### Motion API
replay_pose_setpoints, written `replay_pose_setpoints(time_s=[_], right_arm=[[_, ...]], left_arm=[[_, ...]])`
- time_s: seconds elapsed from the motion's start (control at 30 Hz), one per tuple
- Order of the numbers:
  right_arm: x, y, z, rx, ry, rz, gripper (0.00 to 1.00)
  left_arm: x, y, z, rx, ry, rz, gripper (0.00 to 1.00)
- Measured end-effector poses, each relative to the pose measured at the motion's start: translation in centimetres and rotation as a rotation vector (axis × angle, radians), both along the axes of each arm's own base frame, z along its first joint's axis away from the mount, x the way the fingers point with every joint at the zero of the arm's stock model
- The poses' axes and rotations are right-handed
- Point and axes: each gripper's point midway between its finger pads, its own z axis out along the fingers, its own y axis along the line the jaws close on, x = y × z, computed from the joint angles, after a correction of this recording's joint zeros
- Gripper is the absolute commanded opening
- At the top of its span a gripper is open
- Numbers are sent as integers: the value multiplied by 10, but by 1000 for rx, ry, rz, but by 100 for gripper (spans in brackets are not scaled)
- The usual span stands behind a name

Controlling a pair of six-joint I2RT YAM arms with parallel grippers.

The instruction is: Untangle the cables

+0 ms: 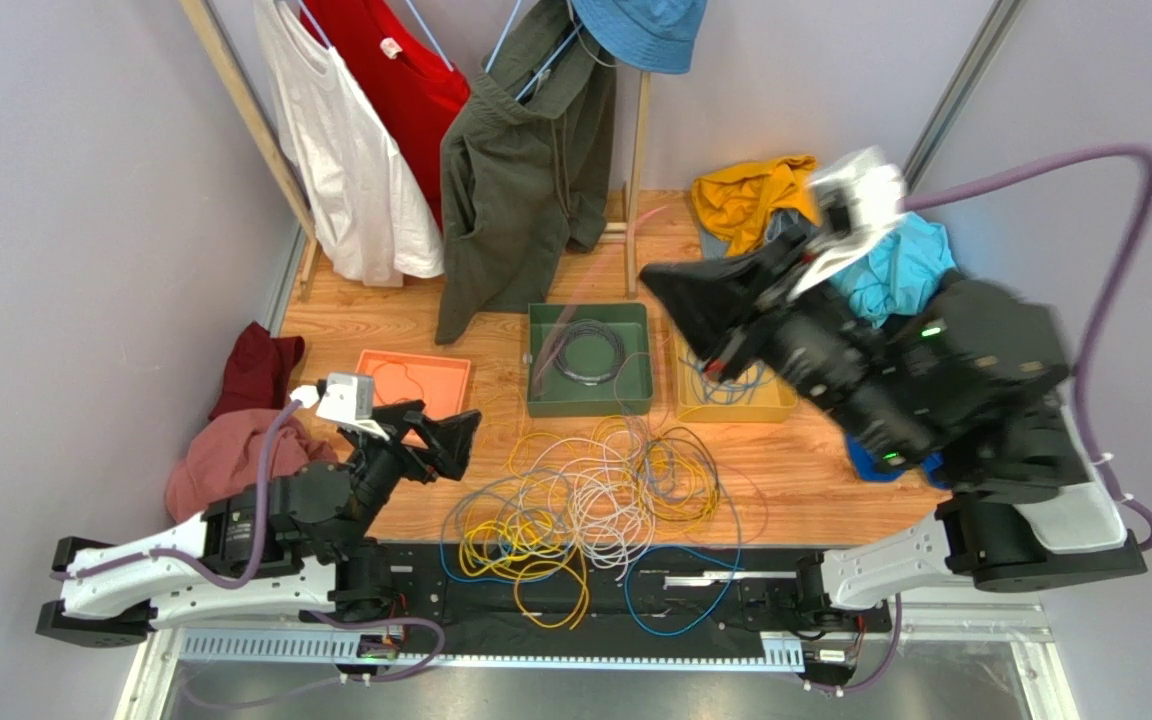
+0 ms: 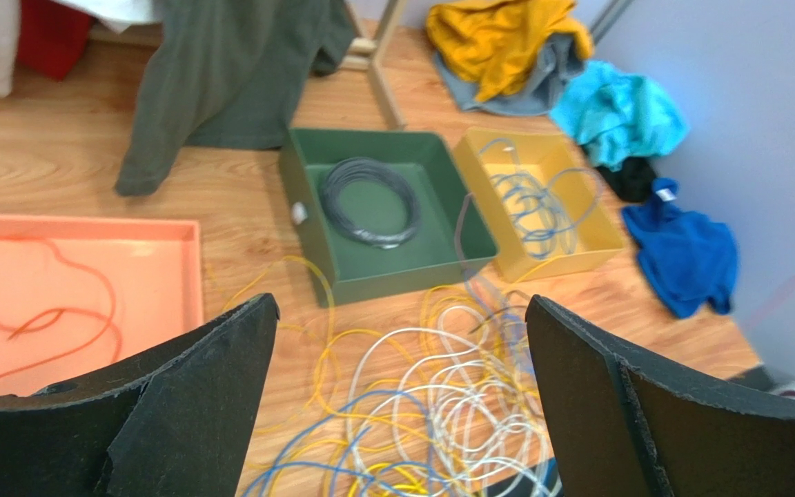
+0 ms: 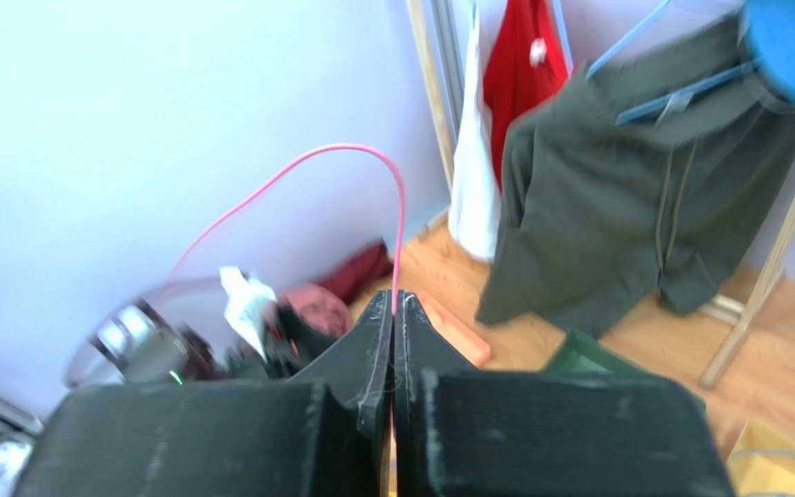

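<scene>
Tangle of thin flexible cables (image 1: pixel 597 503) (yellow, blue & white-grey loops) lies centre on the wooden table (image 1: pixel 823 480) at its near edge, w/ some strands spilling over the black base rail (image 1: pixel 717 578). Left gripper (image 2: pixel 400 302) is well above the table, just left of the heap, jaws wide w/ nothing between them. From its wrist cam the loops lie straight ahead & below, so it's the nearer arm for a pick.

Right gripper (image 3: pixel 392 300) hangs high, far-right of the heap, jaws pinched on a thin pink cable (image 3: pixel 298 176) that arcs up & off to the left; can't tell where its free end lies.

Beyond the heap:
- flat orange plastic tray (image 2: pixel 153 280) w/ one orange wire (image 2: pixel 39 321)
- deep green bin (image 2: pixel 412 274) w/ a dark grey coil (image 2: pixel 329 202)
- yellow bin (image 2: pixel 568 261) w/ a bluish wire (image 2: pixel 531 202)

Loops run every way, no single long axis; prob. best to pluck an outer strand.
</scene>
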Motion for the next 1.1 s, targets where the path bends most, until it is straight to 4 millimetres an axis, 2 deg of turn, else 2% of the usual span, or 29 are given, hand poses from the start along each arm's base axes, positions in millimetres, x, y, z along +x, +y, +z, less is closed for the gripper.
replay_pose_setpoints(time_s=[0.07, 0.17, 0.27, 0.4, 0.5, 0.6, 0.73, 0.87, 0.97, 1.1], right_arm=[[0, -15, 32, 76, -22, -2, 0], [-1, -33, 60, 144, -45, -2, 0], [-1, -45, 73, 173, -62, -4, 0], [-2, -45, 70, 161, -67, 3, 0], [-2, -37, 62, 135, -67, 11, 0], [-3, -28, 54, 107, -66, 20, 0], [-5, -11, 42, 67, -61, 39, 0], [-7, -1, 37, 57, -51, 55, 0], [-8, 2, 35, 55, -43, 63, 0], [-9, 6, 28, 45, -30, 69, 0]], left_arm=[[2, 2, -15, 30, 11, 27, 99], [5, 4, -35, 59, 20, 56, 99], [6, 7, -52, 62, 18, 70, 99], [6, 5, -70, 55, 7, 61, 99], [1, -17, -71, 10, -43, -31, 99], [-9, -54, -74, -34, -135, -185, 99], [-22, -101, -77, 57, -234, -357, 99], [-32, -146, -62, 112, -346, -486, 99], [-36, -164, -54, 115, -431, -526, 99], [-36, -178, -39, 105, -512, -536, 99]])
